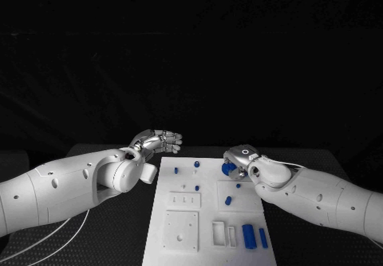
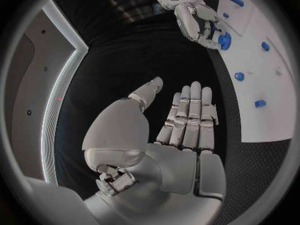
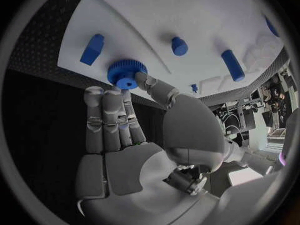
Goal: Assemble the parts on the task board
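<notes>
The blue gear (image 3: 127,74) sits at the far right edge of the white board (image 1: 209,233), pinched by the right hand (image 3: 134,135), which should turn it squarely onto its seat, while the left hand (image 2: 181,130), flat and holding nothing, waits left of the board.

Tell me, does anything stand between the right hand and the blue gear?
Nothing visible does. The right hand is already at the gear at the board's edge: one finger touches its rim, and the other fingers reach up beside it.
</notes>
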